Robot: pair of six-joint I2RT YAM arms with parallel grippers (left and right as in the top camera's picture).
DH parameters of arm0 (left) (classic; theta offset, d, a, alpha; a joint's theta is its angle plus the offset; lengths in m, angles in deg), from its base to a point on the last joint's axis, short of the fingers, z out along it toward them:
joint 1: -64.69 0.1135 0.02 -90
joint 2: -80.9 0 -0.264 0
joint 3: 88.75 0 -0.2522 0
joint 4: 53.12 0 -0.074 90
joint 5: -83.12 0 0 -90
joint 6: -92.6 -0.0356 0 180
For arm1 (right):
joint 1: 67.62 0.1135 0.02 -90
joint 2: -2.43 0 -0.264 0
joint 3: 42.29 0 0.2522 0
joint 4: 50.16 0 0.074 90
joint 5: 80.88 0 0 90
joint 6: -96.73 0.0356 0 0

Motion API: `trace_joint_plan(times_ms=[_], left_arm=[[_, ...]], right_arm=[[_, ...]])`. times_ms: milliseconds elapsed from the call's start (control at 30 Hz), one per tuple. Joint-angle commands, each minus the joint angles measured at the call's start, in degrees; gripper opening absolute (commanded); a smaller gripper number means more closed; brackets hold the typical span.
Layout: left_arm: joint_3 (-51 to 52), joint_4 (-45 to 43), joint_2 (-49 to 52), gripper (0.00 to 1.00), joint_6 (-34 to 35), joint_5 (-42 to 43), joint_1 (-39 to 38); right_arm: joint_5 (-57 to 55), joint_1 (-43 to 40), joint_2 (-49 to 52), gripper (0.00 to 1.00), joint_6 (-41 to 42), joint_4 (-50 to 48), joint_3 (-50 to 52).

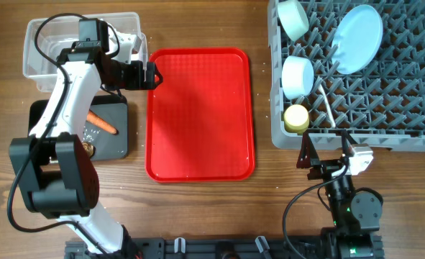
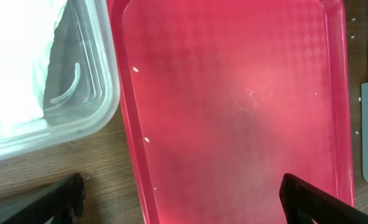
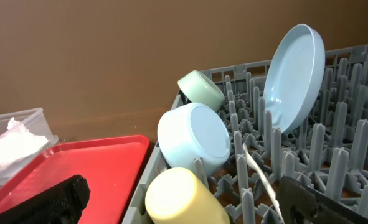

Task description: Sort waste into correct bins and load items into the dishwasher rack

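Observation:
The grey dishwasher rack (image 1: pixel 284 133) holds the light blue plate (image 1: pixel 359 37), a teal bowl (image 1: pixel 293 18), a light blue bowl (image 1: pixel 297 75), the yellow cup (image 1: pixel 295 117) and the white spoon (image 1: pixel 326 104). My right gripper (image 1: pixel 326 145) stands open just in front of the rack's near edge, facing the cup (image 3: pixel 184 199), with nothing held. Over the red tray's left rim my left gripper (image 1: pixel 153 74) hangs open and empty (image 2: pixel 184 202). The clear tub (image 1: pixel 36 68) holds a white napkin (image 2: pixel 15 56). On the black tray (image 1: pixel 119 140) lie a carrot (image 1: pixel 102 124) and a brown scrap (image 1: pixel 89 149).
The flat red tray (image 1: pixel 200 115) lies between the bins and the rack, with a few white rice grains (image 2: pixel 147 139) on it. Bare wooden table runs along the front edge. The rack's right half has free pegs.

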Motion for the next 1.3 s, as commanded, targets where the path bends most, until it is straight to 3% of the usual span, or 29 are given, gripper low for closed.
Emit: trace_joint_plan(times_ms=[0, 133, 300, 533, 867, 1267], left_arm=[[-0.66, 1.29, -5.07, 1.0, -0.98, -0.96, -0.5], [5.99, -7.82, -15.21, 1.0, -0.96, -1.01, -0.66], [27.63, -26.34, -35.36, 1.0, -0.92, -1.05, -0.66], [56.22, -42.93, -64.35, 1.0, 1.51, -2.97, -0.66], [75.12, -46.71, -91.95, 1.0, 5.81, -8.44, -2.51], [84.3, -52.65, -103.56, 1.0, 7.28, -12.39, -2.91]], right_arm=[[0.22, -0.04, 0.24, 1.0, 0.83, -0.28, 0.04], [0.22, -0.04, 0.24, 1.0, 0.81, -0.28, 0.04], [0.22, -0.04, 0.24, 1.0, 0.81, -0.28, 0.04], [0.22, -0.04, 0.24, 1.0, 0.81, -0.28, 0.04], [0.22, -0.04, 0.24, 1.0, 0.81, -0.28, 0.04], [0.22, -0.04, 0.24, 1.0, 0.81, -0.28, 0.04]])
